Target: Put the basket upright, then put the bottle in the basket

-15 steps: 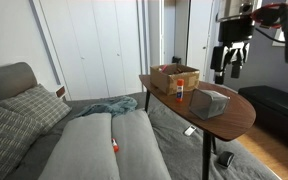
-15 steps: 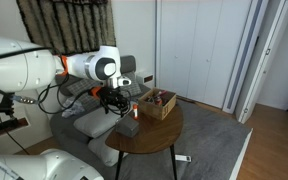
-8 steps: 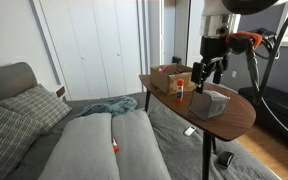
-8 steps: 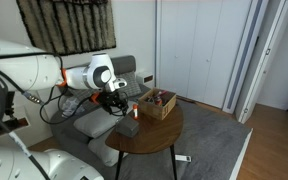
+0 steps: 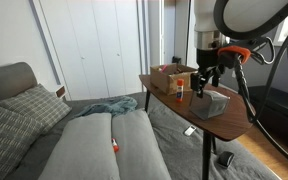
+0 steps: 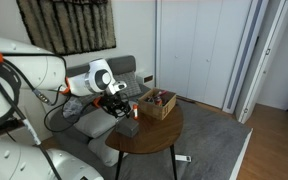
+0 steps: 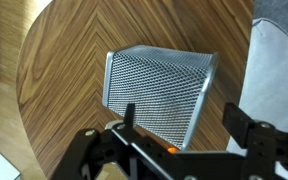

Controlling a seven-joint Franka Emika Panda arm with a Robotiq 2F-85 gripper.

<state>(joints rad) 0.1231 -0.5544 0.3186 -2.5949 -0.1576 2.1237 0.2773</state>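
Observation:
The basket (image 7: 159, 88), a grey wire-mesh bin, lies on its side on the round wooden table (image 7: 64, 70). It also shows in both exterior views (image 5: 210, 103) (image 6: 129, 128). My gripper (image 7: 181, 122) is open and empty just above the basket, one finger to each side of its near part. The gripper also shows in both exterior views (image 5: 205, 86) (image 6: 122, 106). The bottle (image 5: 180, 91), small and white with an orange end, stands on the table between the brown box and the basket. It is mostly out of the wrist view.
A low brown box (image 5: 174, 77) (image 6: 157, 103) holding small items stands at the table's far side. A grey sofa (image 5: 94, 145) with cushions sits beside the table. The table edge (image 7: 246, 60) lies close to the basket. White closet doors stand behind.
The arm has moved a little sideways and down to just above the basket. The basket and bottle have not moved.

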